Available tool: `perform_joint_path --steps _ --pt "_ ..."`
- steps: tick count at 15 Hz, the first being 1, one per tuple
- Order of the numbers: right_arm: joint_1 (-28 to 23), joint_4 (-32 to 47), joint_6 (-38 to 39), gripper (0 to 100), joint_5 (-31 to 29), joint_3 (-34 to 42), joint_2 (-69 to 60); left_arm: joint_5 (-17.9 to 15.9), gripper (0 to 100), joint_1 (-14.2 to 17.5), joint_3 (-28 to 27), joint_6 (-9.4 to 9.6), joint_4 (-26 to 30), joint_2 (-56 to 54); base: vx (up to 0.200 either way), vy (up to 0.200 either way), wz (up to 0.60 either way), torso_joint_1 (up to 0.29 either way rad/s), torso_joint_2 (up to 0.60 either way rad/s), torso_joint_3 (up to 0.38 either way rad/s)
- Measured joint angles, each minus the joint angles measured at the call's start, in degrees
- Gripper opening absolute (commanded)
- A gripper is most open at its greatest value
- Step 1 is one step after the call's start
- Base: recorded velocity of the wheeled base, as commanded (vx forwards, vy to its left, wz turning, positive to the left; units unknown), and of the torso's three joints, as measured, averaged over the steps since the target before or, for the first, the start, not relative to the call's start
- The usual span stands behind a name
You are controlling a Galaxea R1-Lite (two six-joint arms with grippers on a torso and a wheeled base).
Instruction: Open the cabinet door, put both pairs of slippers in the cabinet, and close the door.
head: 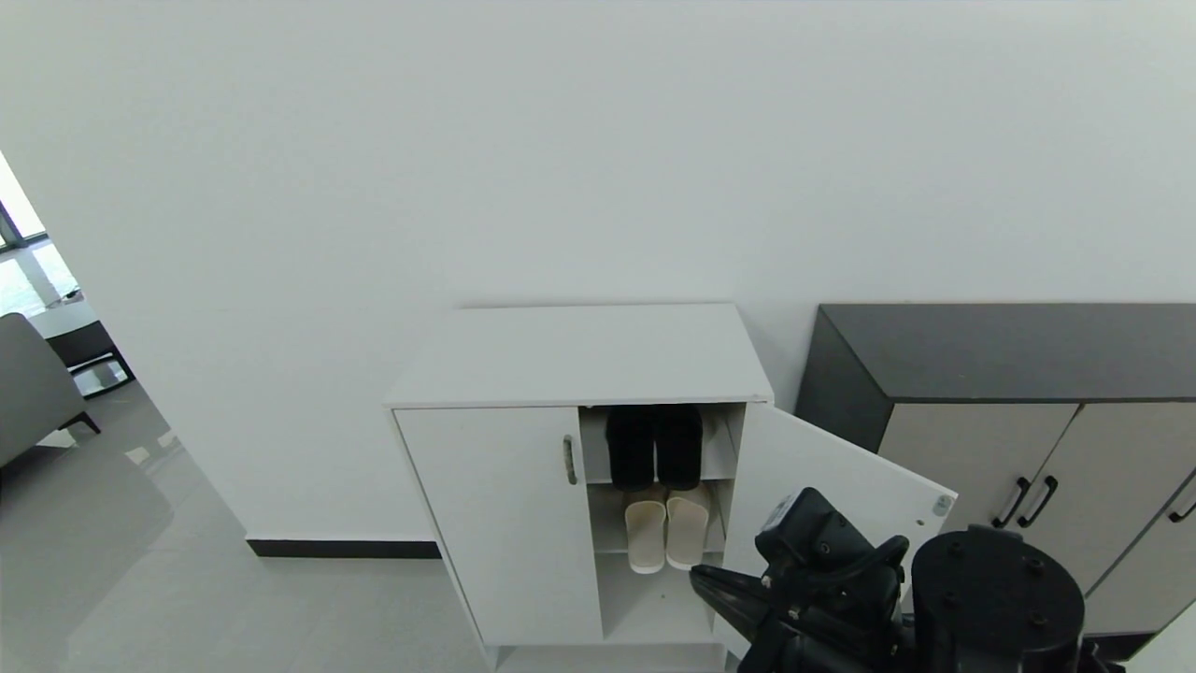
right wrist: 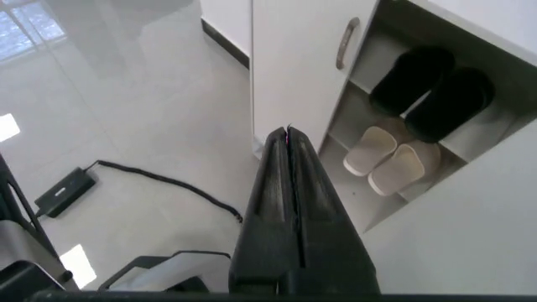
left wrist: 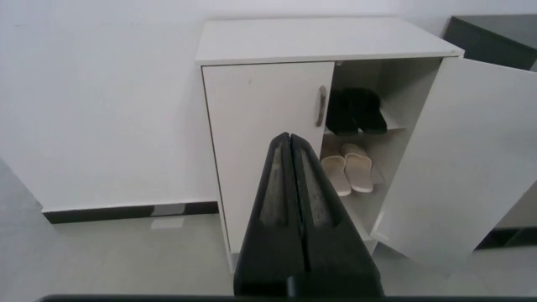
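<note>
Closest in, the left gripper point(left wrist: 289, 141) has its fingers pressed together on nothing, held apart from the cabinet point(head: 579, 360) and facing its closed left door point(left wrist: 264, 126). Likewise the right gripper point(right wrist: 288, 134) is pinched together and empty, above the floor point(right wrist: 126, 101) and near the open door point(head: 841, 458). Beyond its tips the black slippers point(right wrist: 432, 88) sit side by side on the upper shelf point(head: 721, 465), and the cream slippers point(right wrist: 388, 159) on the lower shelf point(head: 607, 528) just beneath. A black cable point(right wrist: 151, 180) lies on the floor off to its side.

Home entryway, shoe cabinet point(head: 579, 355), armchair point(head: 28, 393), tiled floor point(head: 140, 579)
</note>
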Motion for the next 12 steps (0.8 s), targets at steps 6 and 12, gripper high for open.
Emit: perform_joint_path --steps 6,12 --pt "-1.16 -11.47 -0.65 0 -0.39 2.54 4.71 0.0 0 0.0 0.0 0.07 0.0 0.0 0.0 0.0 0.0 0.0 0.0 0.0" --pt "-2.45 -11.41 -0.76 0 -0.77 0.96 7.0 0.0 0 0.0 0.0 0.11 0.0 0.0 -0.1 0.0 0.0 0.004 0.0 -0.001"
